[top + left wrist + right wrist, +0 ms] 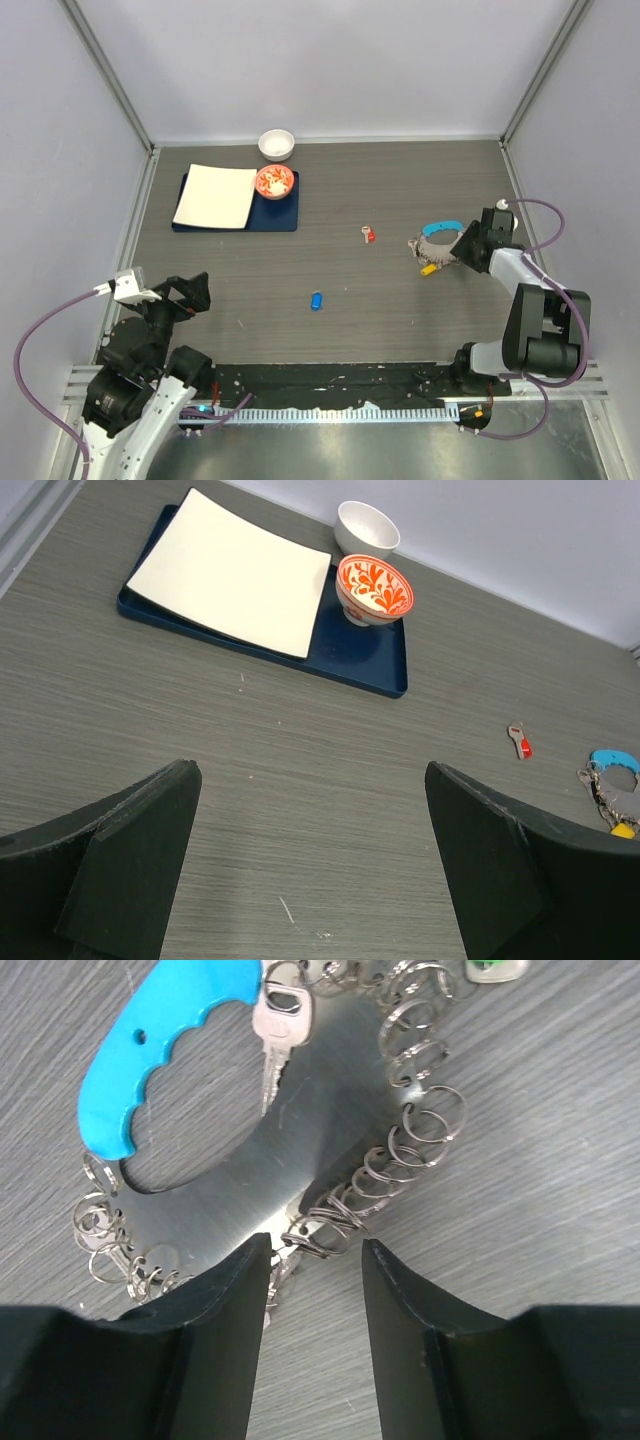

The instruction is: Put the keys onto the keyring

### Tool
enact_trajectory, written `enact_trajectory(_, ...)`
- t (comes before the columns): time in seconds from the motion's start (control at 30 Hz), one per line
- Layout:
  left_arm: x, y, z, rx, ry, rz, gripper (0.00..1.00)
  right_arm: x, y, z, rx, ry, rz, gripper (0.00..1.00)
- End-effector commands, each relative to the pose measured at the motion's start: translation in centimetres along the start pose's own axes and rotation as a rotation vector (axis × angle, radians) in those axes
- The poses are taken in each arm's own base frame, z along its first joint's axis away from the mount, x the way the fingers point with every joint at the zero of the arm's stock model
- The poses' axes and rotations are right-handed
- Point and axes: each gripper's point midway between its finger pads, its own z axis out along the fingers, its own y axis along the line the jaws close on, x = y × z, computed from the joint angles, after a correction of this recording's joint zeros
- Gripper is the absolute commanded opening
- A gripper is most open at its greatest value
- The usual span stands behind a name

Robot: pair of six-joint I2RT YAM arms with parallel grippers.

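The keyring (437, 246), a flat metal ring with a light-blue strip (160, 1045), many small split rings (410, 1130) and a silver key (275, 1035), lies at the table's right. My right gripper (315, 1260) is low over its near edge, jaws partly open and empty, split rings just ahead of the tips. The red-capped key (369, 235) lies left of the keyring and also shows in the left wrist view (521, 742). The blue-capped key (317, 300) lies mid-table. My left gripper (310, 810) is open and empty, held above the table's near left.
A dark blue tray (280, 217) at the back left holds a white square plate (215, 196) and a red patterned bowl (274, 181). A white bowl (276, 144) stands behind it by the back wall. Frame posts stand at the back corners.
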Motion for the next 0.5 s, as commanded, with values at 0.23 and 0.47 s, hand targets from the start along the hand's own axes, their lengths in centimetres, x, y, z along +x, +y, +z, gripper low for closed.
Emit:
enact_trajectory(0.23,-1.3,-0.4,-0.9,0.041,-0.058,-0.035,1.0,-0.2,2.0,0.6,-0.107,-0.005,0.004,0.38)
enact_trajectory(0.47,-1.3,-0.4,-0.9,0.044,-0.058,-0.035,1.0,-0.2,1.0,0.5,-0.06,-0.021,0.006,0.37)
